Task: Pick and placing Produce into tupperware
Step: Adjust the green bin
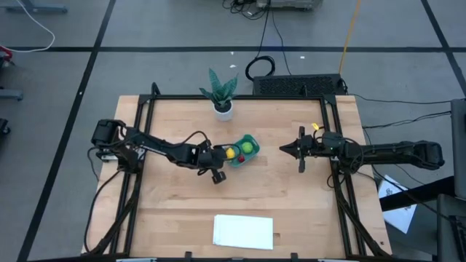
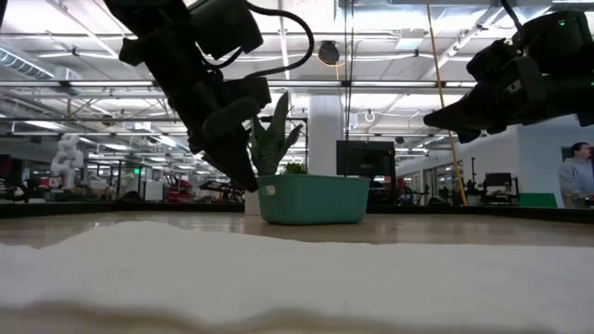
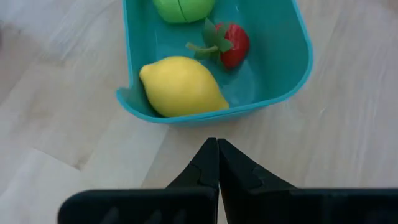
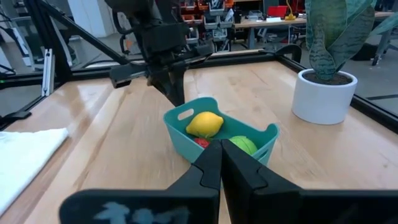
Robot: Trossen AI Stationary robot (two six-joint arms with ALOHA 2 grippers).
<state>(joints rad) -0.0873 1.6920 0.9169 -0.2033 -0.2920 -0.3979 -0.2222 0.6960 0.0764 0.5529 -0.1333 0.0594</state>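
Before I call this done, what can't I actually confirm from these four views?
- Low view: the tupperware wall hides all produce inside.
- Left wrist view: the green ball is cut off by the picture's edge.
- Right wrist view: the right gripper covers most of the strawberry.
- High view: the strawberry is too small to judge.

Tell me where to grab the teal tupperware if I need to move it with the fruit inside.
Take the tupperware by its bare side wall next to the strawberry, coming from above, one finger inside and one outside. The rim there is thin, upright and clear; the lemon crowds the handle end.
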